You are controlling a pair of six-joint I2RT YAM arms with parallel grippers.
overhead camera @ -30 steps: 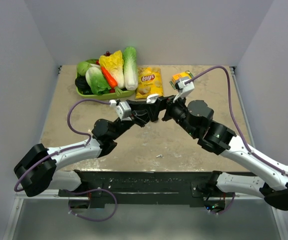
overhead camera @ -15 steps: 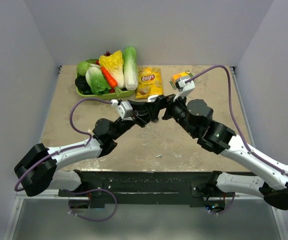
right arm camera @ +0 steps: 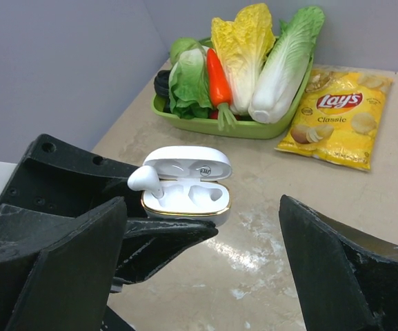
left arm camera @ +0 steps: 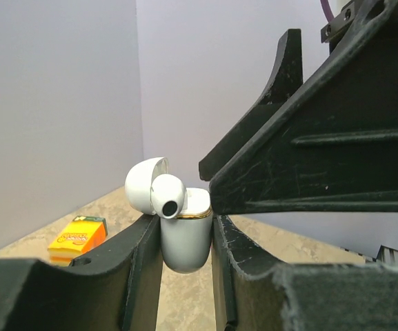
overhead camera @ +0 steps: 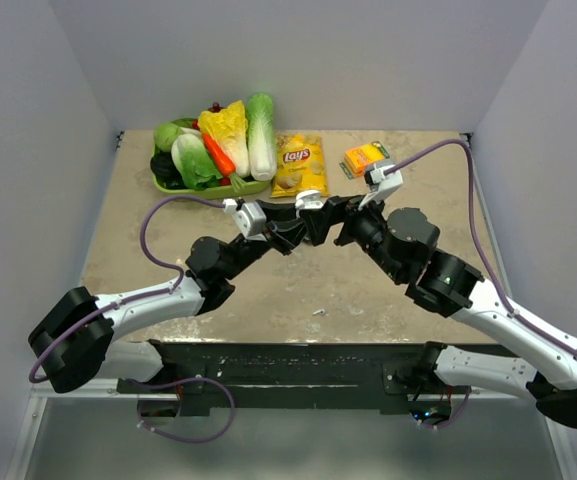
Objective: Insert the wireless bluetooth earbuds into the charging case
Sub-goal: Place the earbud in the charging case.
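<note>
My left gripper [left arm camera: 183,243] is shut on the white charging case [left arm camera: 185,238], holding it above the table with its lid [left arm camera: 143,185] open. One white earbud [right arm camera: 138,178] stands tilted in the case's left slot, its head sticking out above the gold rim; it also shows in the left wrist view [left arm camera: 167,195]. The right slot of the case [right arm camera: 188,200] is empty. No second earbud shows. My right gripper [right arm camera: 202,207] is open wide and empty, just in front of the case. In the top view both grippers [overhead camera: 313,215] [overhead camera: 346,218] meet at mid-table.
A green tray [overhead camera: 208,185] of vegetables stands at the back left, a Lay's bag [overhead camera: 299,163] beside it, an orange box [overhead camera: 362,158] at the back right. A small thin white scrap [overhead camera: 319,312] lies on the table near the front.
My right arm has drawn back a little to the right, away from the case. The left arm has held the case nearly still.
</note>
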